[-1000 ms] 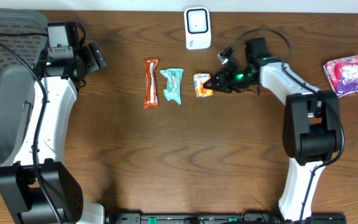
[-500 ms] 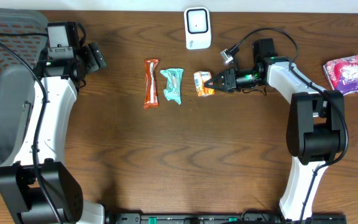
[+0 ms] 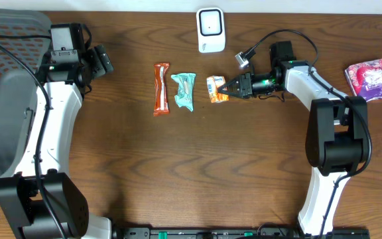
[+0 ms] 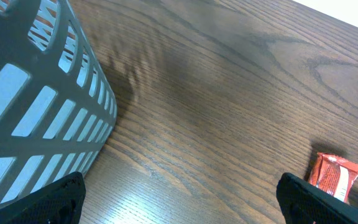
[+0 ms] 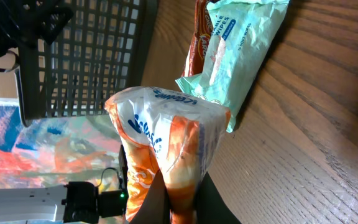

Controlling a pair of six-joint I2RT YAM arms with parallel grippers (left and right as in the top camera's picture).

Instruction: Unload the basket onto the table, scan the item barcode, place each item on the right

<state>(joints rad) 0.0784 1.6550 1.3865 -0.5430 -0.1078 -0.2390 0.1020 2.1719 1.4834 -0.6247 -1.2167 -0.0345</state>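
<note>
Brown wood table [image 3: 178, 166] is seen from above. The orange pack [image 3: 215, 90] is clamped at its edge by the right fingers [image 3: 231, 87]. Since a moment ago the right arm [image 3: 304, 76] has been swung straighter, but the pack is kept in its spot beside the green pack [image 3: 184, 91]. The left fingers [image 4: 48, 199] are held wide apart. Farther off, the white scanner [image 3: 211, 30] is not yet reached, so no scan is done.
</note>
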